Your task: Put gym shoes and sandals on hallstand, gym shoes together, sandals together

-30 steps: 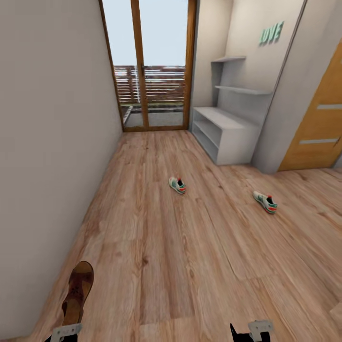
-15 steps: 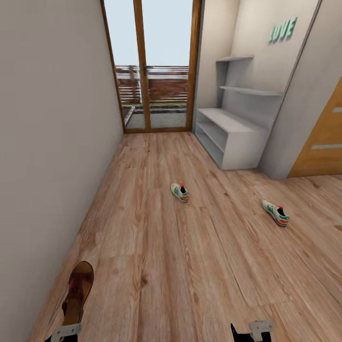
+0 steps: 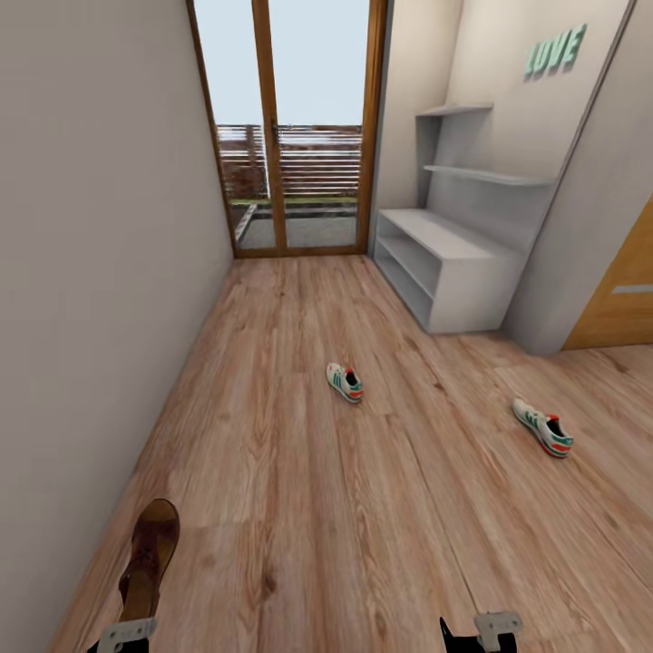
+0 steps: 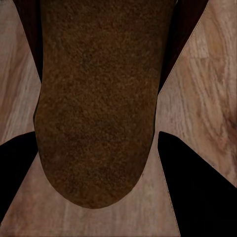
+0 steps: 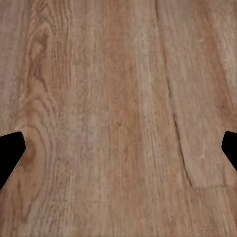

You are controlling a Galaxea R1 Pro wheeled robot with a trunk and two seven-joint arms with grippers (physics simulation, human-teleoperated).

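Light brown wood-grain plank flooring [image 3: 299, 472] is running down a narrow corridor. A plain grey-beige wall [image 3: 91, 272] is lining one side. Daylight is pouring through the wood-framed glass double door [image 3: 286, 127] at the far end, a slatted fence showing beyond. Green "LOVE" letters [image 3: 555, 50] are hanging on the pale wall opposite.
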